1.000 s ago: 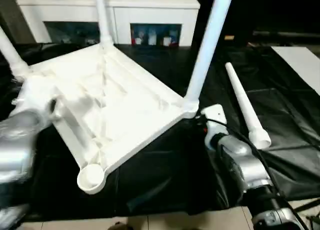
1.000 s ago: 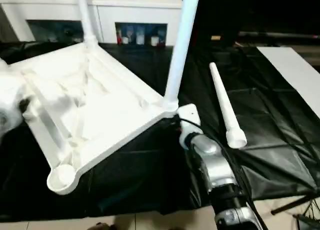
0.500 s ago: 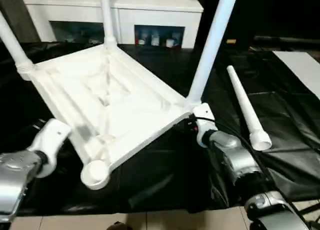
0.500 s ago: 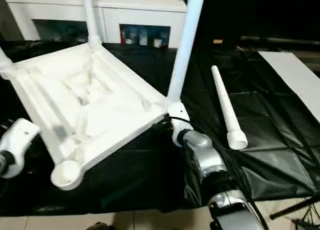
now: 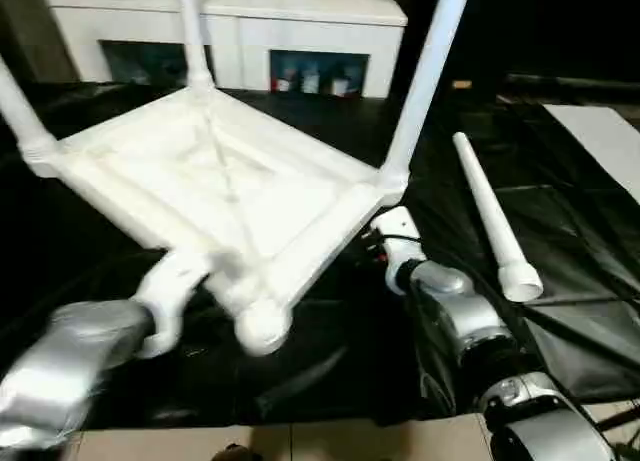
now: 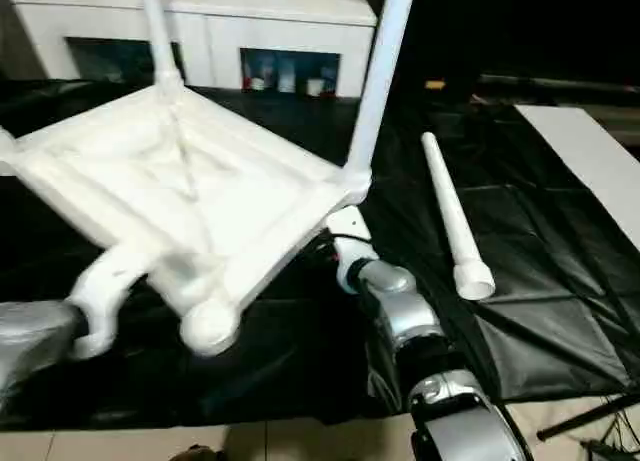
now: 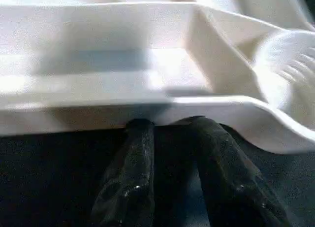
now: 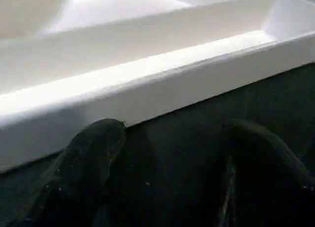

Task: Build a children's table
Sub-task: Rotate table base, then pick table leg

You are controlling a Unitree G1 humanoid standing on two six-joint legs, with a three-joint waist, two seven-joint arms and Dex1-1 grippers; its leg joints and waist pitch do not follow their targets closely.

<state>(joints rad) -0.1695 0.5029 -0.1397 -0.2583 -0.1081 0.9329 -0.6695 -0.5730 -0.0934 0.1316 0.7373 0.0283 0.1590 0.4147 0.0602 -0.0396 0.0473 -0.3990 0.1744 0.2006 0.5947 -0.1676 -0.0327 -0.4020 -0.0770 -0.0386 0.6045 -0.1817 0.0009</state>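
The children's table is upside down: its white ribbed tabletop (image 5: 215, 196) lies flat on the cloth. Three legs stand in its sockets, at the right (image 5: 425, 71), the back (image 5: 190, 31) and the left (image 5: 15, 106). The near corner socket (image 5: 262, 326) holds nothing. A fourth leg (image 5: 490, 216) lies loose on the black cloth to the right. My left gripper (image 7: 167, 122) reaches to the near left rim, fingers a little apart, tips against the rim's outer side. My right gripper (image 8: 172, 131) stands open just below the right rim, one finger (image 8: 93, 153) touching it.
A white cabinet (image 5: 230, 21) with glass-fronted compartments stands behind the work. Black cloth (image 5: 570, 251) covers the surface. A white sheet (image 5: 610, 131) lies at the far right. Pale floor (image 5: 300, 443) shows along the near edge.
My left arm has swung in against the tabletop's near left rim. The near corner has slid away and to the right. The right arm has hardly moved.
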